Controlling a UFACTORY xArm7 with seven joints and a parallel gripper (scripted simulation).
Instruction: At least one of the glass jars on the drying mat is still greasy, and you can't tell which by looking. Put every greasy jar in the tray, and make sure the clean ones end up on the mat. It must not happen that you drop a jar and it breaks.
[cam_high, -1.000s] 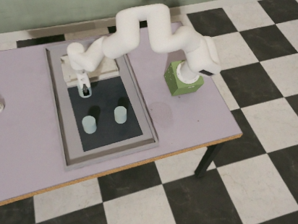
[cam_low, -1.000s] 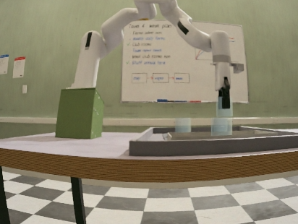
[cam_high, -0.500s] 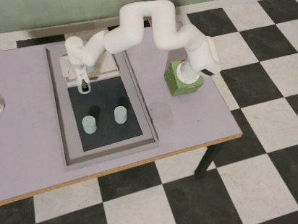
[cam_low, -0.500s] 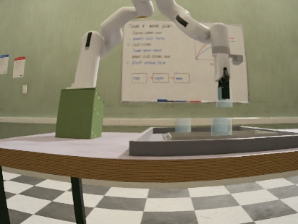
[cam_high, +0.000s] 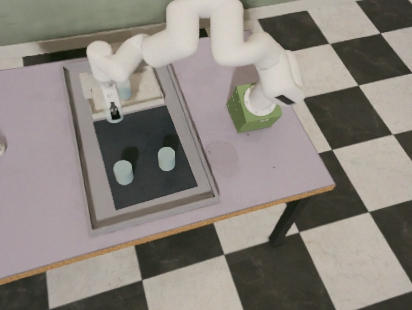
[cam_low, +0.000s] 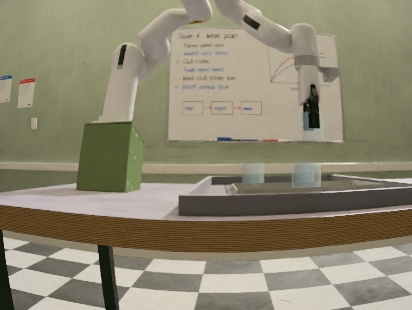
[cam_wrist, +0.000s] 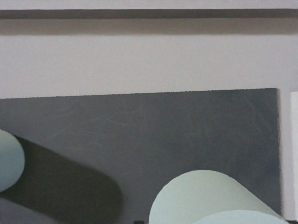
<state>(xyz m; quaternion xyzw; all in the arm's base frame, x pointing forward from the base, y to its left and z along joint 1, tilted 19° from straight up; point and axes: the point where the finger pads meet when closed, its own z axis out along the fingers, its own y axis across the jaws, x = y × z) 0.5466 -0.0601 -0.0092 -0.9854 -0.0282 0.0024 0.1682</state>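
Note:
My gripper is shut on a pale glass jar and holds it high above the back end of the dark drying mat, near the white tray. Two more pale jars stand upright on the mat, one at the left and one at the right. One of them shows at the left edge of the wrist view. A pale blue jar-like shape shows over the tray beside my wrist; I cannot tell whether it stands in the tray.
A grey raised frame surrounds the mat and the tray. The arm's green base block stands to the right of the frame. The table's front edge runs close to the frame.

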